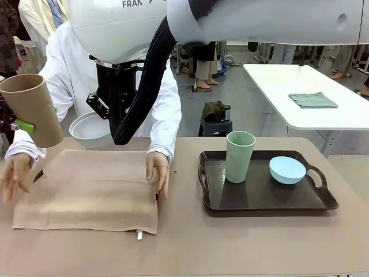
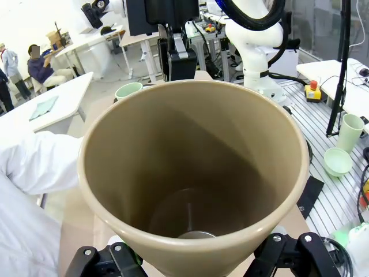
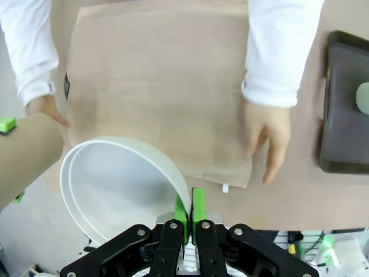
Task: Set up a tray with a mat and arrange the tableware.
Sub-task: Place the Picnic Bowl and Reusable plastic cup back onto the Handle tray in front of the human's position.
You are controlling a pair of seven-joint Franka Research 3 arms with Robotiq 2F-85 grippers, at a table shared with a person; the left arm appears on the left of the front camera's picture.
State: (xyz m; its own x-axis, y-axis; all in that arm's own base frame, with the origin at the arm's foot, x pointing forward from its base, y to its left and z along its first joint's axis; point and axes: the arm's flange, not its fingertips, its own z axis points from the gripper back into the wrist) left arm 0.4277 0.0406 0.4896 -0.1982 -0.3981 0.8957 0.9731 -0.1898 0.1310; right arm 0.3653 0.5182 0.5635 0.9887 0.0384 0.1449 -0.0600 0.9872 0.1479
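A person's hands (image 1: 157,170) press a tan mat (image 1: 92,187) flat on the table's left half; a dark edge (image 1: 37,175) peeks out from under it. Above the mat's left end, my left gripper (image 1: 26,125) is closed around a tall tan cup (image 1: 31,107), whose open mouth faces the left wrist camera (image 2: 190,173). My right gripper (image 3: 187,213) is shut on the rim of a white bowl (image 3: 115,184), held in the air over the mat's far edge (image 1: 92,130). A dark tray (image 1: 323,199) at right carries a pale green cup (image 1: 240,156) and a light blue bowl (image 1: 286,169).
My right arm crosses the top of the front view from the right to the left. A white table (image 1: 346,118) with a folded green cloth (image 1: 312,100) stands behind at right. A stool (image 1: 216,124) stands beyond the far edge.
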